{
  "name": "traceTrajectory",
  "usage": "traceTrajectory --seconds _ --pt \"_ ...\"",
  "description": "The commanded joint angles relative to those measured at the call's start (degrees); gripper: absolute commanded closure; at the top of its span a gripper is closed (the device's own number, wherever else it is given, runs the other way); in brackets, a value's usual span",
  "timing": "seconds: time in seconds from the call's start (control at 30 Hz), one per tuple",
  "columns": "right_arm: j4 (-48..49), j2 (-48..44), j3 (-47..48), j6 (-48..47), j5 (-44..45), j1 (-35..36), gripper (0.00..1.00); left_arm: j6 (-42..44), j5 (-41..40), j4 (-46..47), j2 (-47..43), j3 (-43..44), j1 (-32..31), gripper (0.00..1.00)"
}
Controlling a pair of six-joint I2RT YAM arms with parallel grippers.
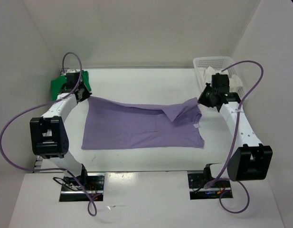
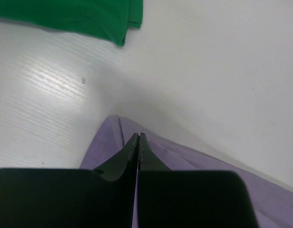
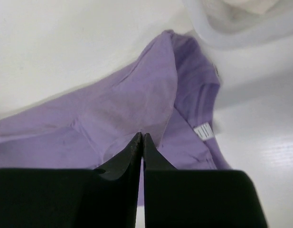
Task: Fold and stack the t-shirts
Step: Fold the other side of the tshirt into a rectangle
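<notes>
Left gripper (image 2: pixel 138 137), nearest its wrist camera, has its jaws pressed fully together. The tips sit at the far-left corner of the purple shirt (image 1: pixel 141 126), and the cloth rises to a peak there, so that corner is pinched. Right gripper (image 3: pixel 140 136) shows a hairline gap between its jaws, with the tips over the shirt's corner nearest the basket (image 1: pixel 208 61). Whether any cloth is caught between them cannot be told. The purple shirt lies spread on the table (image 1: pixel 146 78), left of the basket and nearer the front edge, its long side running left to right. Its far edge runs almost straight from one gripper to the other. The end toward the basket is turned over on itself in a loose flap, with shallow creases spreading from it, and a small white label (image 3: pixel 203 132) shows at that end. The near edge lies flat. Green shirt (image 1: pixel 58 86): folded, layered edges showing, well to the left of the basket at the table's far-left side. It is just beyond the left gripper and apart from the purple cloth. White shirt (image 1: pixel 235 81): bunched inside the basket, partly hidden by the right wrist.
</notes>
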Motion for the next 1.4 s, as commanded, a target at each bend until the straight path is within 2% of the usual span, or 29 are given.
traceTrajectory --seconds 0.0,0.13,0.33,0.53,0.67,0.7,0.77,0.83,0.87,0.9,0.97,1.0,1.03,1.13,1.2,1.3,1.37 --pt "-8.1 -5.9 -3.1 -0.7 -0.1 -0.2 0.95 1.8 -3.4 0.1 -3.3 -3.0 1.2 1.00" --pt "-12.5 -9.8 -3.5 -0.2 2.1 -0.2 0.92 1.8 -4.4 0.1 -4.4 -5.9 2.4 1.00" --pt "-18.8 -9.1 -1.5 -0.7 3.1 0.4 0.92 1.3 -5.7 -0.6 -4.4 -7.8 2.9 1.00" --pt "-24.4 -13.2 -2.7 1.8 2.6 2.5 0.89 0.7 -6.8 -2.4 -5.0 -9.3 2.9 0.97" --pt "-27.1 -15.2 -3.4 3.7 4.0 6.3 0.75 0.2 -8.2 -3.1 -6.4 -10.6 2.9 0.72" --pt "-27.8 -15.9 -4.0 4.5 4.0 6.9 0.73 -0.5 -9.2 -3.8 -6.9 -10.6 2.9 0.60" --pt "-28.6 -18.3 -5.2 4.5 4.0 8.9 0.72 -2.1 -10.0 -4.3 -9.5 -11.2 3.7 0.51" --pt "-28.6 -18.9 -5.2 5.1 4.7 9.4 0.72 -3.3 -9.0 -3.7 -11.2 -11.2 4.6 0.51" --pt "-27.4 -18.9 -5.2 4.4 3.9 10.1 0.72 -3.3 -7.2 -3.7 -11.9 -10.6 4.6 0.51" --pt "-26.0 -18.1 -5.9 3.6 1.0 11.2 0.76 -3.3 -5.3 -3.2 -12.5 -10.6 4.6 0.52" --pt "-22.4 -15.5 -7.7 4.2 -0.3 16.1 0.87 -4.0 -0.4 -2.5 -12.5 -10.0 4.6 0.55" --pt "-20.8 -14.4 -8.2 4.7 -0.3 18.6 0.97 -4.5 0.8 -1.9 -12.5 -10.0 4.1 0.55" --pt "-19.1 -12.7 -8.7 5.4 -0.3 21.1 1.00 -4.5 1.5 -1.9 -12.5 -10.0 3.3 0.55" --pt "-13.6 -9.4 -7.8 7.4 -1.0 26.9 1.00 -4.0 3.8 -0.8 -13.0 -11.2 0.6 0.55" --pt "-8.5 -7.7 -9.2 8.1 0.2 26.9 0.99 -3.5 5.2 -0.3 -11.2 -11.2 -0.2 0.55" --pt "-2.8 -2.8 -9.9 8.8 4.9 23.3 0.92 -4.7 8.8 0.5 -9.1 -12.4 -0.9 0.55" --pt "0.2 1.6 -9.3 9.9 7.7 22.5 0.84 -5.8 9.4 1.5 -7.7 -13.0 -2.8 0.55"
